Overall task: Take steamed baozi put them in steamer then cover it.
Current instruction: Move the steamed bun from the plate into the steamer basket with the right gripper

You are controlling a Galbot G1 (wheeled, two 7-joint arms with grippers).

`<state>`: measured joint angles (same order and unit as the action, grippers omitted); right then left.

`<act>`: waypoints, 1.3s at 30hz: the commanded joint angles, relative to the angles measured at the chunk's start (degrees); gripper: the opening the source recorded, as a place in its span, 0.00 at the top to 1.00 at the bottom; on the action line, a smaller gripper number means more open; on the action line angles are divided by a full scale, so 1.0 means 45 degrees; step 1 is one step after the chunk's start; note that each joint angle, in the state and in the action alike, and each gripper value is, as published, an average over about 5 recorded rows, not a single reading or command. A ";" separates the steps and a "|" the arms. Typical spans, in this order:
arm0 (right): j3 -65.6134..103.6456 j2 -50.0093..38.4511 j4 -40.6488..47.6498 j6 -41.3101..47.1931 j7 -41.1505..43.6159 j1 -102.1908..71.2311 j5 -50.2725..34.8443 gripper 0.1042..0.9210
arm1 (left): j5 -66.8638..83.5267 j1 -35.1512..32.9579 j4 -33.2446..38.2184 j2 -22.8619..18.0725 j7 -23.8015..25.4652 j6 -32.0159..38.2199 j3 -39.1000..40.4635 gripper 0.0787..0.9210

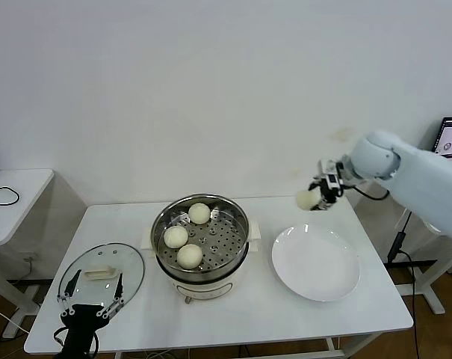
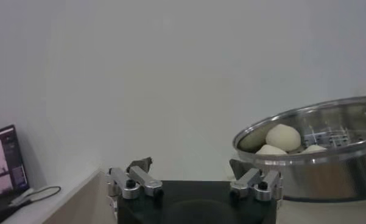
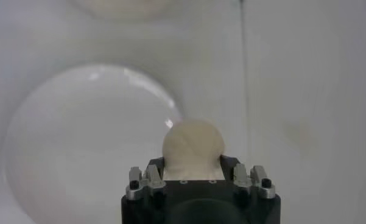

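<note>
From my remote station I see the right gripper (image 1: 317,196) raised above the far right part of the white table (image 1: 233,318), its fingers closed on one steamed baozi (image 1: 307,200); in the right wrist view that bun (image 3: 193,145) sits between the jaws, above the rim of the white plate (image 3: 79,140). The plate (image 1: 315,263) lies bare on the table's right half, just beside the steamer (image 1: 202,247) but not touching it, with open tabletop all round it up to the near and right edges. The steamer stands mid-table on its cream base, and three baozi (image 1: 189,255) rest on its perforated tray, grouped toward the left and back, leaving the tray's right side free. The cover (image 1: 102,274) lies flat on the table's left half, handle up, close to the near left corner. My left gripper (image 1: 92,306) is raised at that near edge, just in front of the cover, jaws spread wide and holding nothing; its wrist view looks across at the steamer's steel wall (image 2: 329,176). A plain white wall backs the table. A second white table (image 1: 16,202) stands to the left, and a monitor (image 1: 451,138) shows at the right.
</note>
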<state>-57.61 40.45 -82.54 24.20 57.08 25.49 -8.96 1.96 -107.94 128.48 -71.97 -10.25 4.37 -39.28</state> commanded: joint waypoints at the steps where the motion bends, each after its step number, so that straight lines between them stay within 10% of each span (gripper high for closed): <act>1: -0.1956 0.1715 -0.1540 0.1462 -0.1017 0.2788 -0.3226 0.40 | 0.1574 0.0014 0.0067 -0.0055 -0.0097 -0.0890 0.0052 0.12; 39: -0.2141 0.6428 0.1596 0.3654 -0.3767 -0.1139 -0.3843 0.40 | 0.0954 0.0324 0.0256 -0.0295 -0.0011 -0.0839 -0.0055 0.12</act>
<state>-67.03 66.82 -77.68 39.61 41.39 22.55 -27.03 6.38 -106.62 129.75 -73.26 -10.36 0.70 -39.62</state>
